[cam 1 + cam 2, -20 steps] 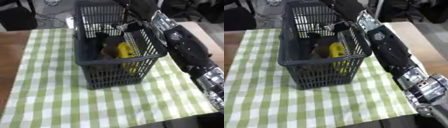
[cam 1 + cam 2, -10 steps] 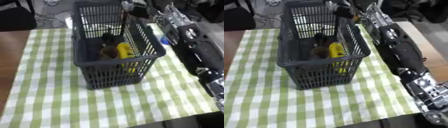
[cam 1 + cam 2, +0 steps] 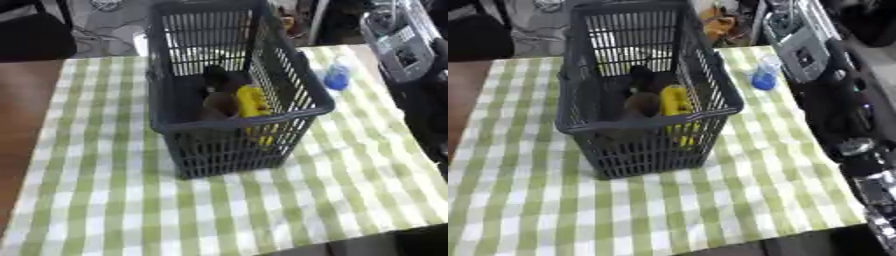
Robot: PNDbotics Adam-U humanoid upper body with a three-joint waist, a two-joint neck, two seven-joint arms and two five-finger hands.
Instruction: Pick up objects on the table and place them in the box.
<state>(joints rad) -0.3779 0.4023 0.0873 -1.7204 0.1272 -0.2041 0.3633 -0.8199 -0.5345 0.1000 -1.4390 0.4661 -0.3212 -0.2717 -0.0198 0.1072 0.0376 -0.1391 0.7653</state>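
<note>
Fingers unseen, basket [image 3: 229, 122] holding yellow object [image 3: 253, 102]

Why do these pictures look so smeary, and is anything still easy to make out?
Left eye view: soft all over, the basket bars smeared, the yellow thing inside still readable. Right eye view: equally soft, the blue object just a blob, the robot's arm blurred along the right edge.

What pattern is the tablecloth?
Green and white checks on the tablecloth, clearest in the left eye view.
</note>
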